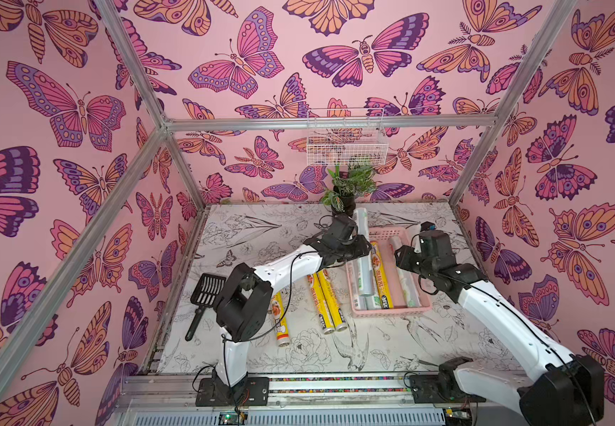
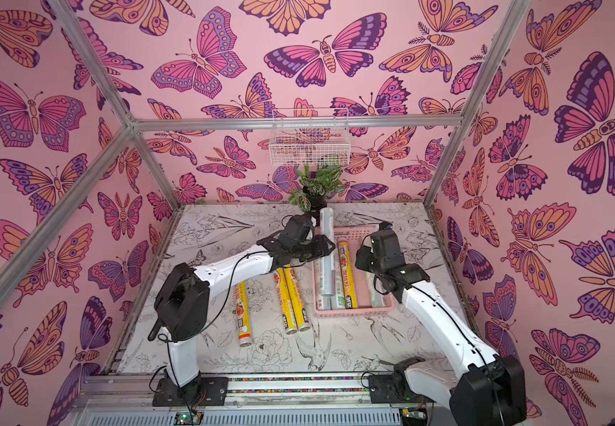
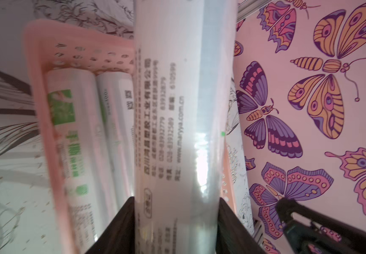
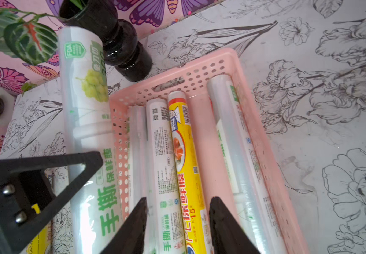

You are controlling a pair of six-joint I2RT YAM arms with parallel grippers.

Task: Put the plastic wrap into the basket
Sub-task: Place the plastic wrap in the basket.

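Plastic wrap [image 4: 85, 92], one silvery-clear roll, is clamped across its middle by my left claw [image 3: 176, 209]. It hangs along the pink basket [image 4: 201, 143] on the side nearest my left arm, its far end reaching past the basket toward the black plant pot [image 4: 122, 50]; whether it touches the rim I cannot tell. In both top views my wrist hides the roll's middle, and my left wrist view is partly blurred, the roll filling the middle of it. My left forearm covers the far ends of three yellow rolls [image 1: 318, 302] lying on the table [image 1: 261, 236] beside the basket, and the black scoop [image 1: 208, 289] lies partly behind my elbow. A white wire basket [image 1: 346, 142] hangs on the back wall above the pot. My right claw [image 4: 179, 199] hovers over the pink basket, jaws apart, nothing between them; below lie three silvery rolls [image 4: 160, 143] and one yellow one [image 4: 182, 143]. I can read "FDA" and "手撕保鲜膜" in green on the held roll, "www.maryya.com.cn" on its other side, and "PE保鲜膜" on the yellow label.
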